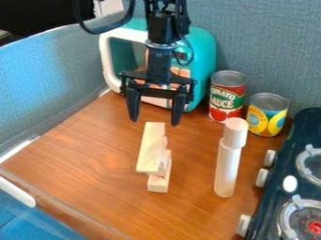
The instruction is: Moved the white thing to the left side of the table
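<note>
The wooden desk [91,154] is cut off at the lower edge. On it, the teal toy microwave [203,54] is partly hidden behind the claw [155,123], which is spread apart and holds nothing; the stove [276,183] is cropped at the right edge. The white cylinder [227,164] stands on the desk's right side, near the stove, long axis upright, wider cap up. Light wooden blocks [151,147] overlap; their number is unclear.

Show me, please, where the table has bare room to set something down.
Widest: between the wooden blocks and the partition. Narrower: between blocks and white cylinder. Crowded: around the cans, between microwave and stove.
</note>
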Robot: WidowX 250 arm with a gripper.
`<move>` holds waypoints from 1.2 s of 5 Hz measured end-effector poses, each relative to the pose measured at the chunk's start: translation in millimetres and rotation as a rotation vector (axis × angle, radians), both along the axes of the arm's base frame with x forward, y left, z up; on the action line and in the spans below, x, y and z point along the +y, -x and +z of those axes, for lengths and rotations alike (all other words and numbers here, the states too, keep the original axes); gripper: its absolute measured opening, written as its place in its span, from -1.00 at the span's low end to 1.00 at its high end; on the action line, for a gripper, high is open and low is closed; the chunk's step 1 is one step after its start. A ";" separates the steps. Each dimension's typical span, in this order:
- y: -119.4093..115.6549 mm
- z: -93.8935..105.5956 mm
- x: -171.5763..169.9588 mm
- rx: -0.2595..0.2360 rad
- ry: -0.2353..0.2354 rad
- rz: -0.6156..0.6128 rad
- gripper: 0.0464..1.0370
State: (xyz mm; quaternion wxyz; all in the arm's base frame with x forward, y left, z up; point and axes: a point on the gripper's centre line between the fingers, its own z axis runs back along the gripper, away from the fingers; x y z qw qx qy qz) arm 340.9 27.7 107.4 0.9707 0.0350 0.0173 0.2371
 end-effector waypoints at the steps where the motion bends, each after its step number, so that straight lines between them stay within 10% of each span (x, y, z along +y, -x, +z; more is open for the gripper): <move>1: 0.4 -11.9 0.0 0.034 0.002 0.003 0.93; 4: -1.8 -29.1 -3.5 0.044 -0.008 -0.035 0.93; 5: -2.7 -35.4 -3.5 0.051 -0.007 -0.037 0.79; 6: -2.2 -37.5 -4.4 0.060 0.001 -0.062 0.22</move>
